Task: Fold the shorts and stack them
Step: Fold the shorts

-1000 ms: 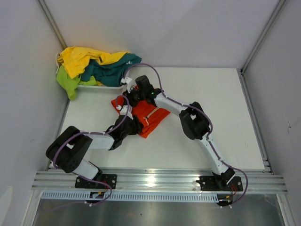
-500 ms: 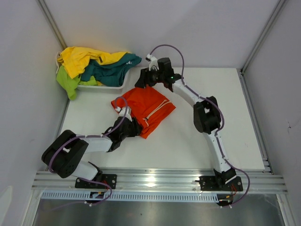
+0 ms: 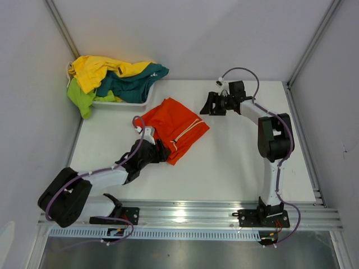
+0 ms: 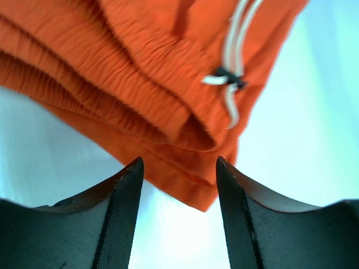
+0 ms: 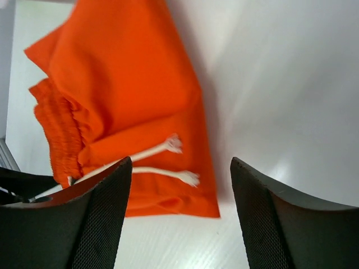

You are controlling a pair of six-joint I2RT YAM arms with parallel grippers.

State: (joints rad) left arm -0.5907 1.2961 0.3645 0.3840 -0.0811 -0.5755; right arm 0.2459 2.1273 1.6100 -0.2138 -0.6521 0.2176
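Observation:
The orange shorts (image 3: pixel 175 128) with a white drawstring (image 3: pixel 186 132) lie folded on the white table, left of centre. They also show in the left wrist view (image 4: pixel 140 84) and the right wrist view (image 5: pixel 134 95). My left gripper (image 3: pixel 160 152) is open and empty, low at the shorts' near-left edge; a folded corner lies just ahead of its fingertips (image 4: pixel 129 185). My right gripper (image 3: pixel 210 105) is open and empty, above the table to the right of the shorts. The yellow (image 3: pixel 100 68), teal (image 3: pixel 134 83) and lime-green (image 3: pixel 80 96) shorts are piled in the basket.
The white plastic basket (image 3: pixel 120 103) stands at the table's far-left corner against the wall. Grey walls enclose the left, back and right sides. The metal rail (image 3: pixel 185 216) with both arm bases runs along the near edge.
My right gripper has let go of the orange shorts and swung right and away from them, now open over bare table. The shorts lie spread flatter. My left gripper has barely moved.

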